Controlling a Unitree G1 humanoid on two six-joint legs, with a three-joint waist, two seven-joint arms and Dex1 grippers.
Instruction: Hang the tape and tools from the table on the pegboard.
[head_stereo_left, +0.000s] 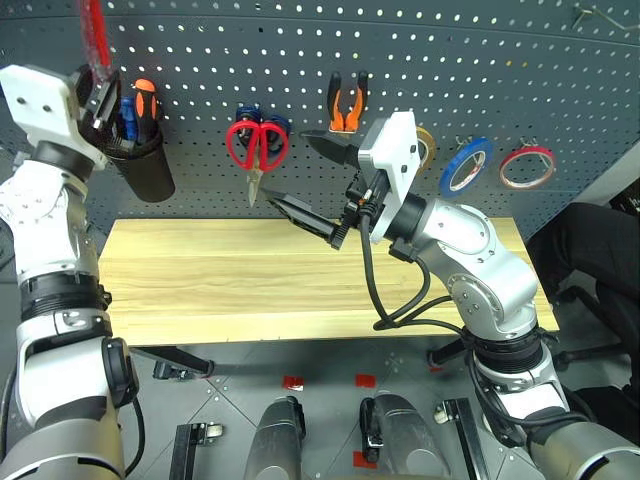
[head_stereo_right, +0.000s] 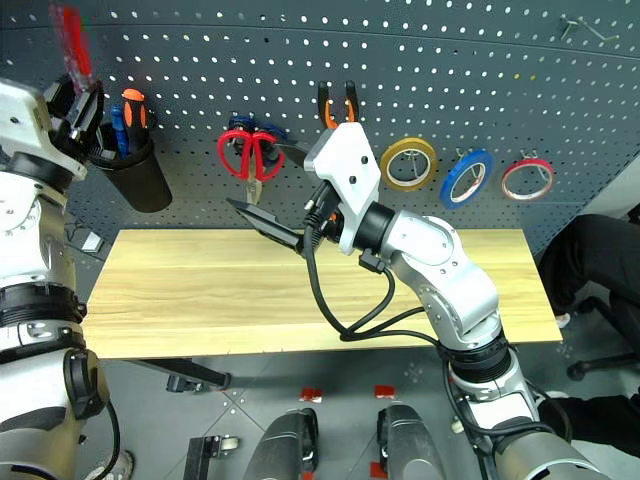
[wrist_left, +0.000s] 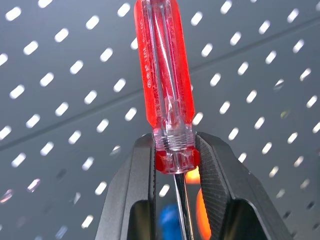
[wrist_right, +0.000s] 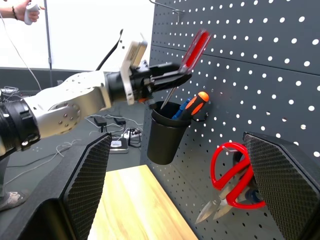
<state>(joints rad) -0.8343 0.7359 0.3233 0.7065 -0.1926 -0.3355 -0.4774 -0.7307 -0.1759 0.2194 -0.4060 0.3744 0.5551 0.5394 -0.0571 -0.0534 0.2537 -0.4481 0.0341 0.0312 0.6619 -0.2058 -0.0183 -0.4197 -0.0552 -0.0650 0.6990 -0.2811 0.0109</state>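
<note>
Your left gripper (wrist_left: 172, 165) has its fingers closed on the red-handled screwdriver (wrist_left: 162, 70), pinching it at the collar where the clear red handle meets the thin steel shaft. The handle points up and the tip down, just above the black cup (head_stereo_left: 140, 165) at the far left of the pegboard (head_stereo_left: 420, 60). I think the step now is to drop the screwdriver into this cup. Bring the tip over the free part of the cup mouth, away from the orange and blue screwdrivers (head_stereo_left: 140, 105) which stand inside, keep the shaft upright, lower it, and only then let go. The handle is smooth, glossy plastic with ridges, so it may slip if you tilt it.

Your right gripper (head_stereo_left: 310, 185) hangs over the worktop (head_stereo_left: 200, 280) with its fingers wide apart and holds nothing. The red-handled scissors (head_stereo_left: 256, 145), the pliers (head_stereo_left: 346, 105) and the blue tape (head_stereo_left: 466, 165) hang already on the board.
</note>
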